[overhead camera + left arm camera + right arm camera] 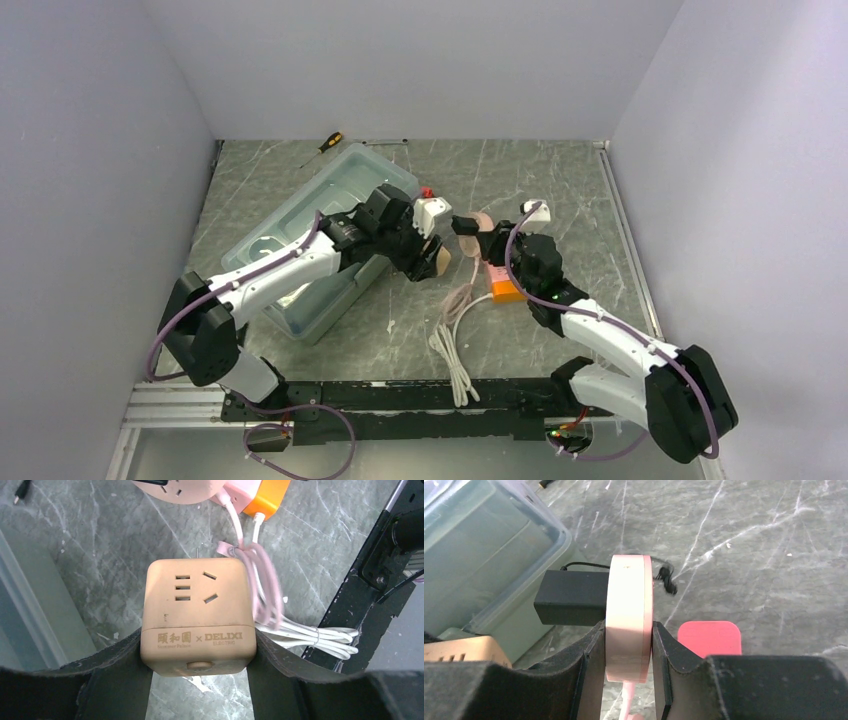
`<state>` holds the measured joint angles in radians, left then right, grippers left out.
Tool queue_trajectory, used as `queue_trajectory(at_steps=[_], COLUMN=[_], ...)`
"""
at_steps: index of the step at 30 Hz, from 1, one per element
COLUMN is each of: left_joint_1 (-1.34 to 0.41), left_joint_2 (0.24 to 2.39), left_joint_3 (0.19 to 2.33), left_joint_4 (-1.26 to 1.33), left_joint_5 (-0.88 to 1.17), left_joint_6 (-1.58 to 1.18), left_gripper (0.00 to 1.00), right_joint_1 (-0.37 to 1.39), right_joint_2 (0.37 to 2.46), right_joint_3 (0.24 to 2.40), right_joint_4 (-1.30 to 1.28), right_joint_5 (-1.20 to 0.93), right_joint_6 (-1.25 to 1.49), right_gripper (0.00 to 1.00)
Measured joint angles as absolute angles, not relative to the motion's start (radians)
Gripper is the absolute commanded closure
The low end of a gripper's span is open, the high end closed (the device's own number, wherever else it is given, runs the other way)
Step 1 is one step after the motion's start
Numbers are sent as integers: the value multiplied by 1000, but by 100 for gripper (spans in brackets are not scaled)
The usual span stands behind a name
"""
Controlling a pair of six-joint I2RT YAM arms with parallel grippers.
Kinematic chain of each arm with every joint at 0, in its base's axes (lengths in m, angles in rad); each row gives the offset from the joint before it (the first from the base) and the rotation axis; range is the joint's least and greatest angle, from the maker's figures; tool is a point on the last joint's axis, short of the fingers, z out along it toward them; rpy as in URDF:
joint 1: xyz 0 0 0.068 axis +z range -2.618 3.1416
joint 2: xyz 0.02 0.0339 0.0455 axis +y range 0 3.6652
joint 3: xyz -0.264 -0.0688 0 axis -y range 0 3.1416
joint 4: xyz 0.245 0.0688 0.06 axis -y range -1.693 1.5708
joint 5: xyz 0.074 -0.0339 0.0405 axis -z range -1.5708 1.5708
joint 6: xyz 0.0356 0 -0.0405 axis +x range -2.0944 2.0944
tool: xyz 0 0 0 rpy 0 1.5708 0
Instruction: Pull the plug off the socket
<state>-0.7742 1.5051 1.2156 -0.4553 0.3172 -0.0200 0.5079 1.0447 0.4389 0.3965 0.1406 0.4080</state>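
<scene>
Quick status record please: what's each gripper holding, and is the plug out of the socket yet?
left gripper: shut on tan cube socket, visible holes empty
right gripper: shut on round pink socket, edge-on
black plug: seated in the round pink socket
task: plug not yet pulled
elsewhere: white cable, clear bin, screwdriver at back

We see a tan cube socket [198, 622], a pale pink round socket [629, 617], its black plug [569, 597], an orange block [267, 495], white cable [310, 637], grey white-veined worktop [560, 190].
</scene>
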Motion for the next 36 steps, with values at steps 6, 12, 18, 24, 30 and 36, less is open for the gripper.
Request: queue_trajectory(at_steps=[6, 12, 18, 24, 30, 36], left_joint_1=[-782, -781, -785, -794, -797, -806], left_joint_2=[1505, 1505, 1517, 1580, 1668, 1673], left_joint_3=[1216, 1216, 1155, 1092, 1125, 1129], left_joint_4=[-460, -493, -511, -558, -584, -593], left_joint_5=[322, 324, 324, 318, 289, 270], left_joint_6=[-19, -4, -11, -42, -68, -73], left_gripper=[100, 100, 100, 100, 84, 45], right_joint_1=[508, 509, 509, 507, 507, 507], right_joint_2=[1031, 985, 918, 894, 897, 897], right_joint_3=[433, 412, 372, 340, 335, 335], right_joint_4=[389, 388, 382, 418, 445, 452], right_joint_5=[142, 138, 186, 147, 97, 68], right_joint_6=[382, 366, 362, 342, 331, 323], right_gripper=[100, 100, 100, 100, 100, 100])
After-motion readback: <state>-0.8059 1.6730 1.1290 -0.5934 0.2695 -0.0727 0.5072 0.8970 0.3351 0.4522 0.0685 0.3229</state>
